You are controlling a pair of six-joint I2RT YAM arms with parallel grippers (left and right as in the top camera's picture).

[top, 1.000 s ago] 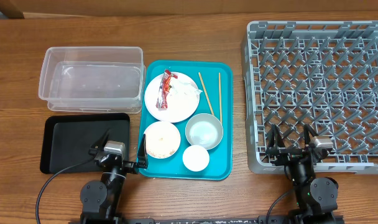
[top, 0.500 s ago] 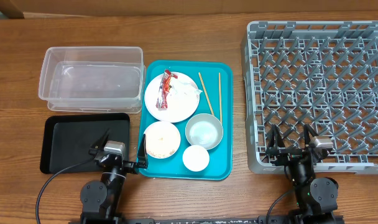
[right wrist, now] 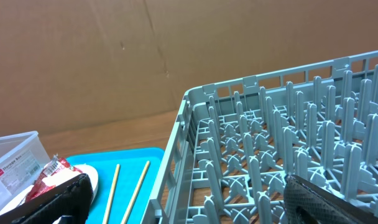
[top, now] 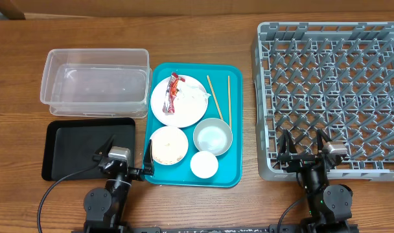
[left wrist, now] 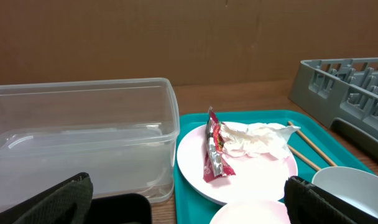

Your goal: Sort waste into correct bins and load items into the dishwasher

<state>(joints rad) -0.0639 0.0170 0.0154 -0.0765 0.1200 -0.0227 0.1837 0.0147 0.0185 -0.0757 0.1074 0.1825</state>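
On the teal tray (top: pixel 232 126) sit a round white plate (top: pixel 190 111) holding a red snack wrapper (top: pixel 174 92) and a crumpled white napkin (top: pixel 197 95), a white bowl (top: pixel 168 145) with rice, a silvery-grey bowl (top: pixel 212 136), a small white cup (top: pixel 204 164) and two chopsticks (top: pixel 229 98). The clear tub (top: pixel 94 83) and the black tray (top: pixel 80 147) lie at the left. The grey dish rack (top: pixel 333 90) is at the right. My left gripper (top: pixel 127 162) is open and empty at the black tray's front right corner. My right gripper (top: pixel 305 152) is open and empty at the rack's front edge.
The left wrist view shows the wrapper (left wrist: pixel 212 149) and napkin (left wrist: pixel 254 138) on the plate (left wrist: pixel 263 174), with the tub (left wrist: pixel 83 134) to the left. The right wrist view shows the rack (right wrist: pixel 282 149) and the chopsticks (right wrist: pixel 136 186). A brown wall stands behind the wooden table (top: pixel 249 200).
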